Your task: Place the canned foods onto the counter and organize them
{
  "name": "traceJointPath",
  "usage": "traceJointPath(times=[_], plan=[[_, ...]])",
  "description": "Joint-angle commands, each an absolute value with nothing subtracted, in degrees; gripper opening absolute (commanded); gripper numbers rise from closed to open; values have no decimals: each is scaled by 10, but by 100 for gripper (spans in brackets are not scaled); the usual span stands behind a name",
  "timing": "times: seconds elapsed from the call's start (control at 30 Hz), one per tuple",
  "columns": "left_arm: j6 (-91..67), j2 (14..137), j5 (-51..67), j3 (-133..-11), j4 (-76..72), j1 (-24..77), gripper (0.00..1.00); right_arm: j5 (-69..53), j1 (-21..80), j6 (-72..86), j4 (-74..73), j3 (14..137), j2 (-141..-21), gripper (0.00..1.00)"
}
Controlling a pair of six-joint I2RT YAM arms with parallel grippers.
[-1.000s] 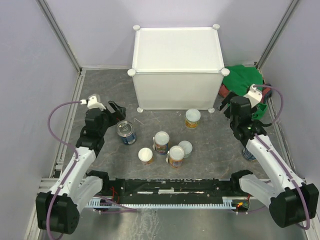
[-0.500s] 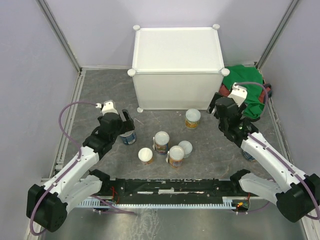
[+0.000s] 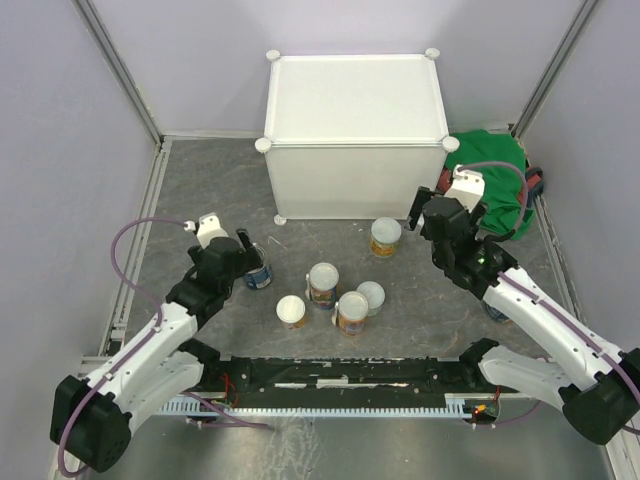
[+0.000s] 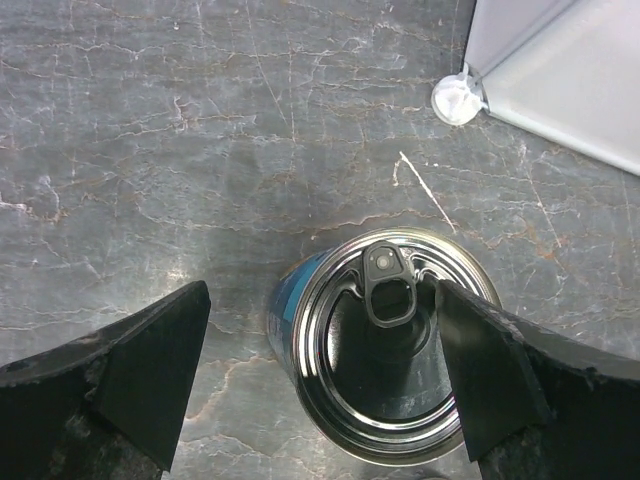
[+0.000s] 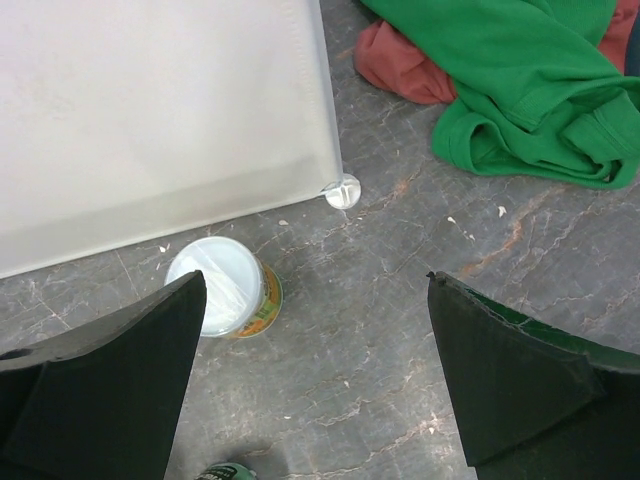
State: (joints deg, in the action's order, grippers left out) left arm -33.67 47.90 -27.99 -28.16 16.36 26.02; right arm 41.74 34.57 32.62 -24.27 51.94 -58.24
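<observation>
The white counter [image 3: 355, 110] stands at the back with its top bare. A dark blue can [image 3: 258, 272] with a silver pull-tab top stands upright on the floor. My left gripper [image 3: 243, 256] is open and is just short of it; in the left wrist view the can [image 4: 390, 350] shows between the jaws, close to the right finger [image 4: 500, 380]. My right gripper [image 3: 425, 214] is open and empty above the floor, right of a yellow-labelled can [image 3: 385, 237]. That can [image 5: 225, 285] shows beside the right gripper's left finger [image 5: 110, 370]. Several pale-lidded cans [image 3: 323, 284] cluster at the centre.
A green cloth [image 3: 490, 165] over a red one [image 5: 400, 50] lies right of the counter. Another dark can [image 3: 497, 308] stands partly hidden under the right arm. The counter's round foot [image 5: 342, 190] is close ahead of the right gripper. Another foot [image 4: 455, 100] lies beyond the blue can.
My left gripper has moved over to the blue can and is lowering toward it. My right gripper has moved left from the green cloth toward the yellow can by the counter.
</observation>
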Motion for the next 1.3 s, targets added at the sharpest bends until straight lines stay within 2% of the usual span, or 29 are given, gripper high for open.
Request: traceJointPath(times=[0.0, 0.57, 0.9, 1.27], plan=[[-366, 462, -297, -246, 123, 265, 99, 449, 362, 316, -244, 548, -578, 99], [-345, 281, -235, -139, 23, 276, 99, 460, 374, 307, -236, 551, -593, 99], [-319, 316, -239, -132, -1, 296, 99, 463, 376, 303, -247, 554, -580, 99], [-292, 409, -301, -160, -27, 373, 99, 466, 375, 294, -253, 560, -576, 99]])
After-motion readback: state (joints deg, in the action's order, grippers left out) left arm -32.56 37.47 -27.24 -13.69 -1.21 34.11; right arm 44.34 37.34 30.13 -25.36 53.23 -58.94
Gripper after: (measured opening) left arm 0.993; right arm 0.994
